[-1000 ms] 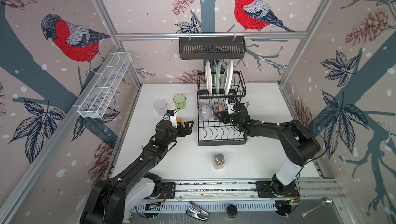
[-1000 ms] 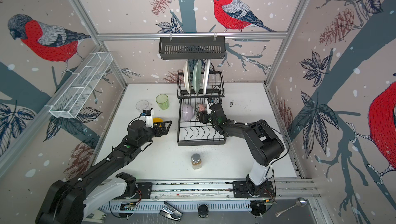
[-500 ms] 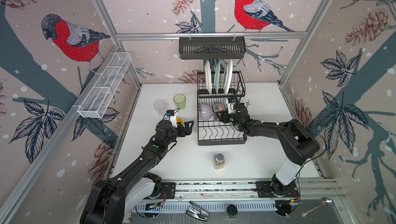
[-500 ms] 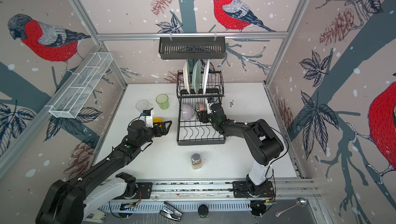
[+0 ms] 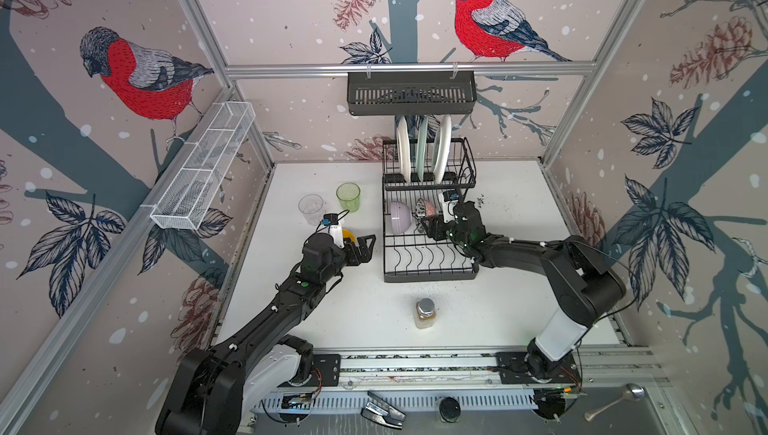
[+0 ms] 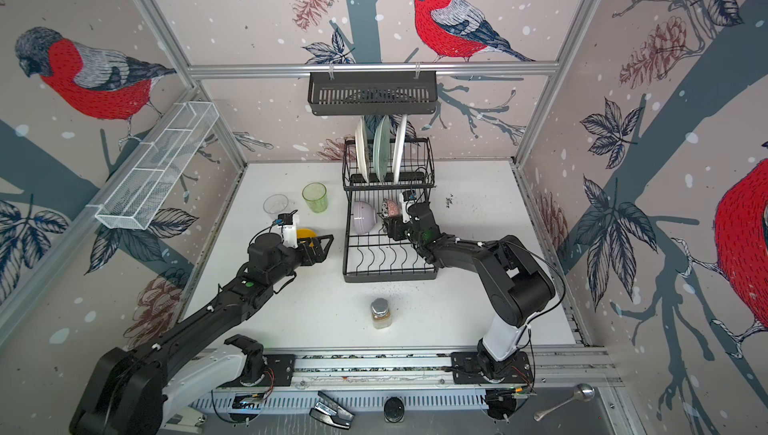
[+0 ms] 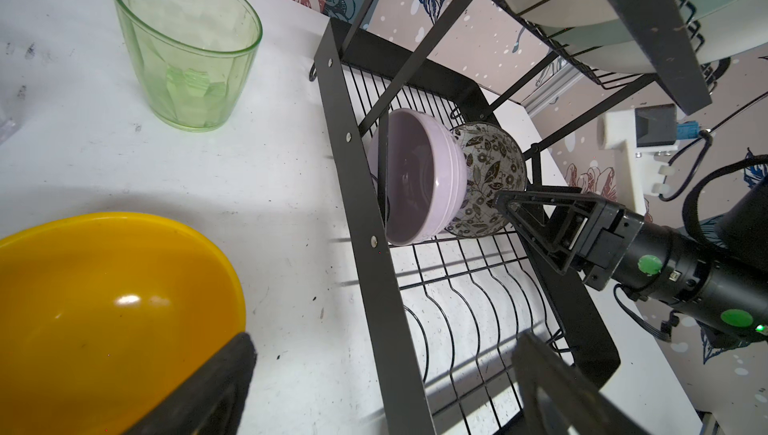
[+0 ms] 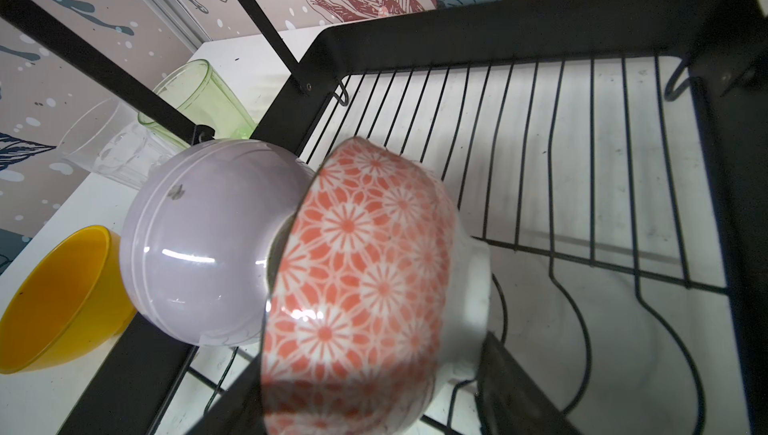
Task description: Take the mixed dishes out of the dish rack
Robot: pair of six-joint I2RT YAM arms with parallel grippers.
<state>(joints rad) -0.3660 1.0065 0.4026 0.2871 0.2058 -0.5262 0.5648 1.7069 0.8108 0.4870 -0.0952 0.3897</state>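
Observation:
On the lower tier of the dish rack (image 5: pixel 428 275) a lilac bowl (image 8: pixel 208 246) and a pink-patterned bowl (image 8: pixel 365 266) stand on edge, touching. My right gripper (image 8: pixel 365 374) is shut on the pink-patterned bowl (image 5: pixel 424 207), one finger at its rim and one at its foot. Three plates (image 5: pixel 422 150) stand upright in the raised tier. Left of the rack, a yellow bowl (image 5: pixel 348 234), a green tumbler (image 5: pixel 348 196) and a clear tumbler (image 5: pixel 311 208) sit on the table. My left gripper (image 5: pixel 368 248) hovers open and empty between the yellow bowl (image 7: pixel 104 308) and the rack's side rail.
A silver-capped jar of brown powder (image 5: pixel 424 313) stands on the table in front of the rack. A long black slotted basket (image 5: pixel 411 94) hangs on the back rail above the plates. A white mesh tray (image 5: pixel 203 171) is fixed along the left wall.

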